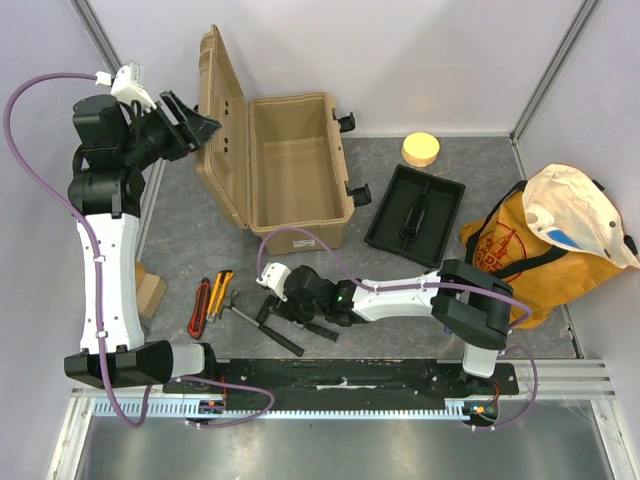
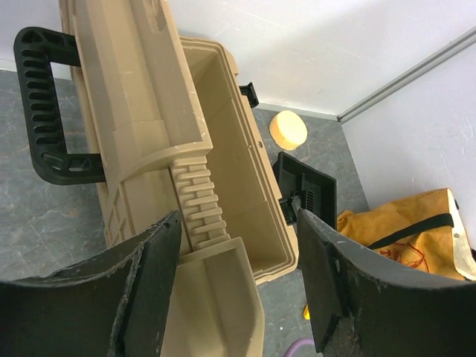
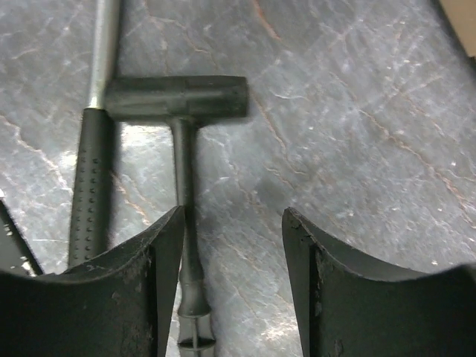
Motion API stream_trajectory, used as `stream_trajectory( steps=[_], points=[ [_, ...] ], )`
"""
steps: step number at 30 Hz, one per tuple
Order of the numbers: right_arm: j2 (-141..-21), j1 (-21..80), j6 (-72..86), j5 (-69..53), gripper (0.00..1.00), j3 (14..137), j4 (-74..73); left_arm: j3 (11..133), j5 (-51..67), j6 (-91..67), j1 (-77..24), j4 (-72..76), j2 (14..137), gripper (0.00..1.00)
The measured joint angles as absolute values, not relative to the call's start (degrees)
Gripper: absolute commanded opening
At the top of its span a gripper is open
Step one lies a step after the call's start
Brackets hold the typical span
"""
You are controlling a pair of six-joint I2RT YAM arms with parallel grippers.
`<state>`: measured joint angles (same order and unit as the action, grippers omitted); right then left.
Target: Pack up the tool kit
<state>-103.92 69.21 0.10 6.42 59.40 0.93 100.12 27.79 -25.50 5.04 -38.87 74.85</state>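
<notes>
From above: the right gripper (image 1: 268,300) hangs low over the loose hand tools on the tabletop (image 1: 180,230), its arm reaching leftward from its base; the black hammer (image 1: 283,340) lies directly beneath it, near the front edge, with a red knife (image 1: 200,308) and a yellow knife (image 1: 220,292) just to the left; the tan toolbox (image 1: 300,225) stands open farther back, the inner tray (image 1: 385,205) out beside it; the left gripper (image 1: 190,122) is raised at the upright lid (image 1: 222,120), well away from the tools, so the right arm is plainly the nearer.

Left wrist: the left gripper (image 2: 238,290) is spread apart, the lid (image 2: 141,111) edge between its jaws but not pinched; the carry handle (image 2: 41,104) points outward.

Right wrist: the right gripper (image 3: 233,282) is released and empty; the hammer (image 3: 176,97) lies head away, its shaft running back toward the camera along the inside of one jaw, off-centre in the gap; a dotted-grip tool (image 3: 93,186) lies parallel just outside; a small sideways shift looks needed before clenching.
</notes>
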Motion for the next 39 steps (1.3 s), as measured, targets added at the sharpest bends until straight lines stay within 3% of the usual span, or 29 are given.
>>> stream_trajectory(
  steps=[8, 10, 16, 21, 30, 39],
  points=[
    [-104.3, 70.8, 0.1, 7.5, 0.63, 58.3, 3.9, 100.1, 26.2, -25.1, 5.0, -40.2, 74.8, 0.70],
    [-104.7, 71.1, 0.1, 7.7, 0.59, 58.3, 4.2, 100.1, 25.9, -25.1, 5.0, -40.5, 74.8, 0.70],
    [-107.2, 72.0, 1.2, 9.6, 0.40, 58.5, 5.4, 99.7, 25.6, -25.0, 5.0, -40.6, 74.7, 0.70],
    [-107.8, 72.8, 2.5, 10.9, 0.00, 58.6, 6.7, 99.5, 25.5, -24.8, 5.0, -40.6, 74.5, 0.70],
    [-106.4, 73.3, 2.9, 15.0, 0.00, 57.9, 5.9, 99.4, 25.5, -24.6, 5.0, -40.6, 74.4, 0.70],
    [-93.1, 75.0, -1.2, 28.8, 0.00, 56.6, 4.3, 98.2, 24.9, -24.5, 5.0, -40.1, 73.9, 0.70]
  ],
)
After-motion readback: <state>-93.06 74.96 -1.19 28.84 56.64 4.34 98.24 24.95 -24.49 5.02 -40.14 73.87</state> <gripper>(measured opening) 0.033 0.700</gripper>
